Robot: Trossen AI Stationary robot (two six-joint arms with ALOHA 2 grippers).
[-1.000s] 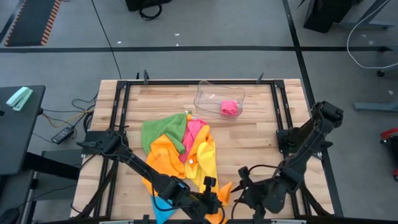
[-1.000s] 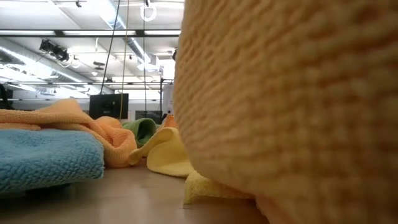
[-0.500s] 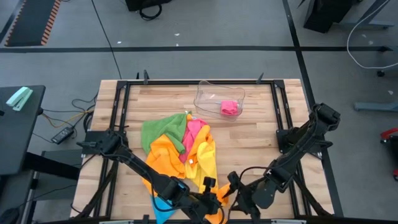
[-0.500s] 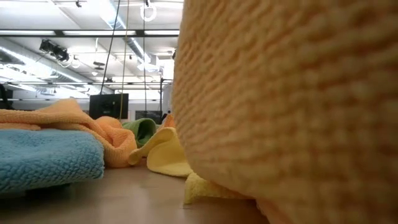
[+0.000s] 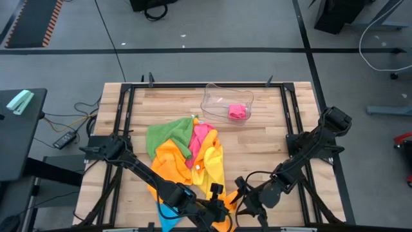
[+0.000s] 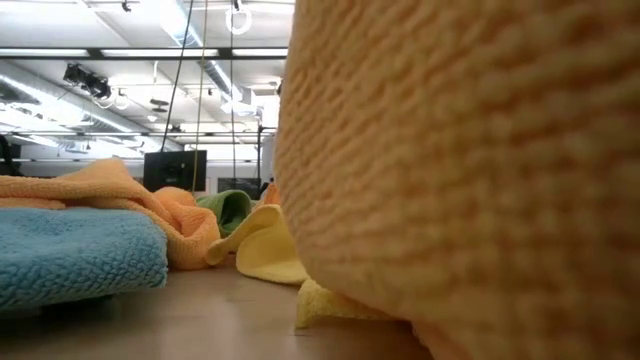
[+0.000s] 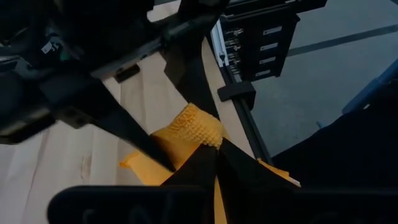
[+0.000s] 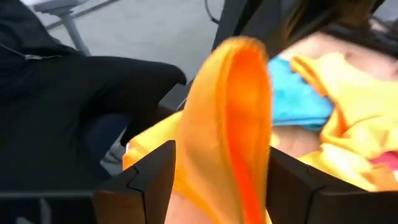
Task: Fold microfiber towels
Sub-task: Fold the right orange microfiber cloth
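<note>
Both my grippers work at the near edge of the table. My left gripper is held well above the near end of the towel heap; in my left wrist view its fingers are pressed together, pinching a raised fold of the orange towel. My right gripper sits just beside it, on the right of the same fold. In my right wrist view the orange cloth stands up between my spread fingers; I cannot tell whether they are touching it.

The heap of microfiber towels lies left of table centre: green towel at the far end, pink towel beside it, orange across the middle, yellow towel along the right side, blue towel poking out at the near edge. Low view: orange cloth fills the right side close to the lens, blue towel at left, yellow and green behind.

A clear plastic tray sits at the far side of the wooden table, well apart from the heap, with a bunched pink cloth in it.
</note>
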